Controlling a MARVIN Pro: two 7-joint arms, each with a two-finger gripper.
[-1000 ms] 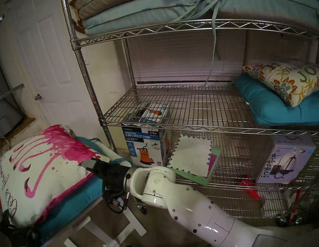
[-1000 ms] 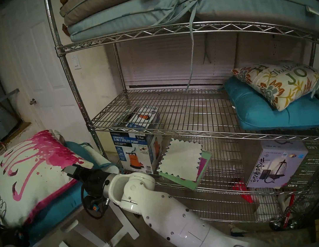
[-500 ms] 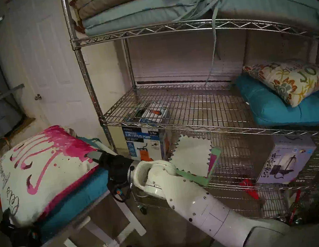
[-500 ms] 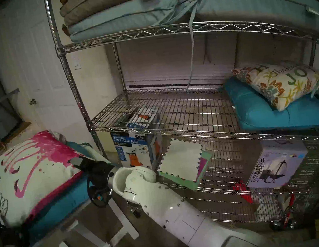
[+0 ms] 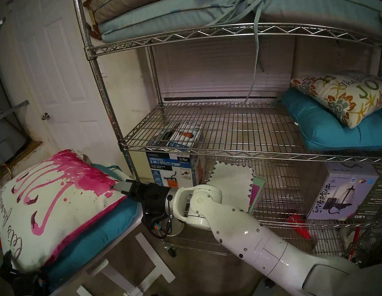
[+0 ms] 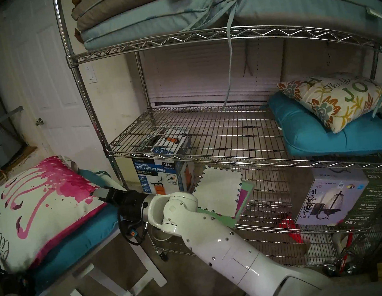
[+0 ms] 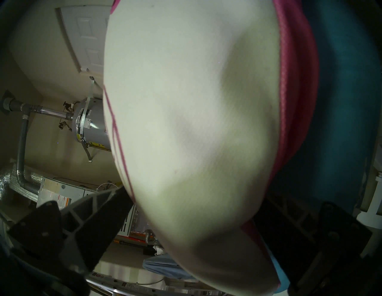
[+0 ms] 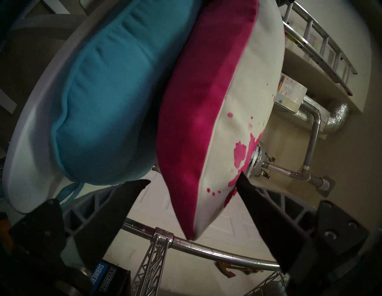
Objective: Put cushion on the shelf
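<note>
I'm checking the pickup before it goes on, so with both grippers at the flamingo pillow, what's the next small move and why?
Probably close the right gripper on the pillow's near corner. Its jaws stand open with the pink and white pillow between them, nothing pinched yet. The left gripper also brackets the opposite corner, apparently unclamped. The pillow rests on the teal cushion, and the shelf has bare wire at left.

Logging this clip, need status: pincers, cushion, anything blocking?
Both pincers open: right pincer straddling flamingo cushion corner, left pincer at opposite corner. Cushion not lifted, on teal cushion, white table. Shelf middle tier free at left.
</note>
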